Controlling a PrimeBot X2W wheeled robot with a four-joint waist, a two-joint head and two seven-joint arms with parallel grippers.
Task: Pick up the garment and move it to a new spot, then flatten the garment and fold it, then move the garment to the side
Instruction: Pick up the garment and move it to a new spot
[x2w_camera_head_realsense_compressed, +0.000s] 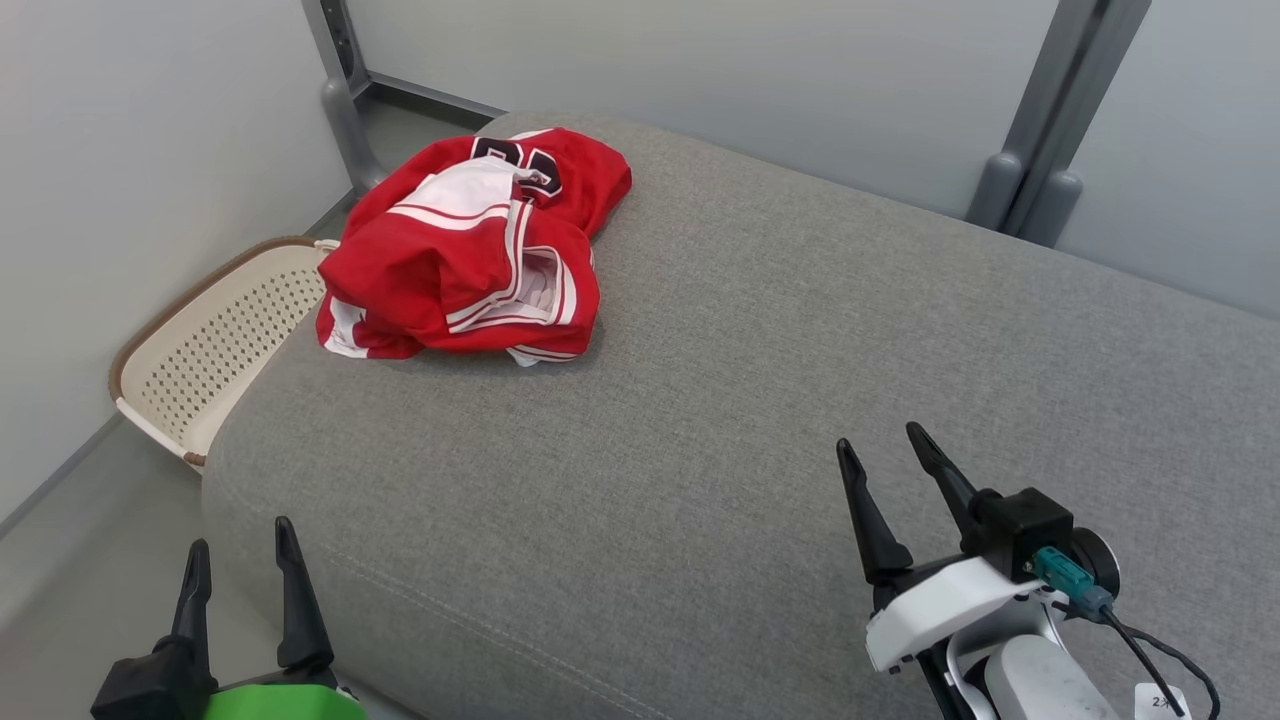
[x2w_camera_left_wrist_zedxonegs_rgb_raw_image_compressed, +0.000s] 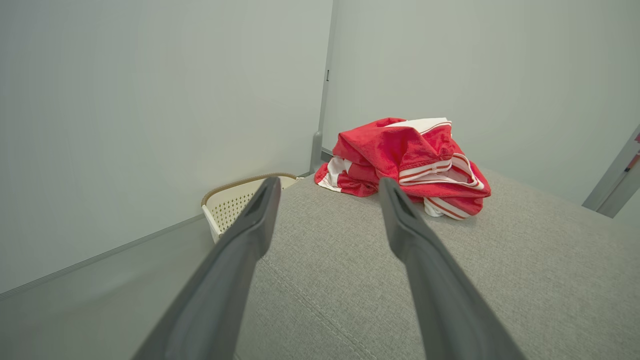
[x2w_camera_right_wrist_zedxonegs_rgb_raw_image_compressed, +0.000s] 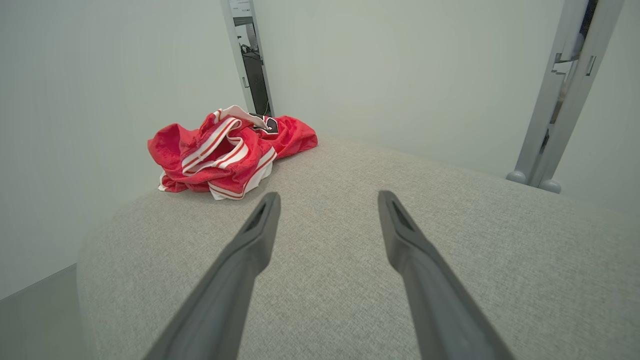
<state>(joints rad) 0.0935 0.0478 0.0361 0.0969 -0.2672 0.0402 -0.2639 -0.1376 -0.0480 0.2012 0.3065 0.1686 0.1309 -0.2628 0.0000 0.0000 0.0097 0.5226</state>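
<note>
Head view showed the crumpled red jersey with white stripes and a dark number patch (x2w_camera_head_realsense_compressed: 470, 260) heaped at the far left corner of the broad grey upholstered cushion (x2w_camera_head_realsense_compressed: 720, 400). One edge of the jersey lay close to the side, above a cream perforated plastic basket with a brown rim (x2w_camera_head_realsense_compressed: 225, 345) that stood on the floor. The left pincer (x2w_camera_head_realsense_compressed: 242, 535) hung off the cushion's near left corner with its two dark fingers spread apart and nothing between them. The right pincer (x2w_camera_head_realsense_compressed: 880, 437) hovered over the near right part of the cushion, likewise parted and empty. Both were well apart from the jersey.

The step in hand looked to be the first pick-up, not yet begun. To do it well, the left arm seemed better placed, since its wrist view looked almost straight at the heap. A good grasp would probably take a raised fold near the top of the pile rather than a thin trailing hem, with the fingers coming down wide and closing on several layers. Lifting high before carrying would likely keep loose ends from dragging or snagging. Steering toward the open middle of the cushion would lessen the risk of cloth slipping over the edge into the basket.
</note>
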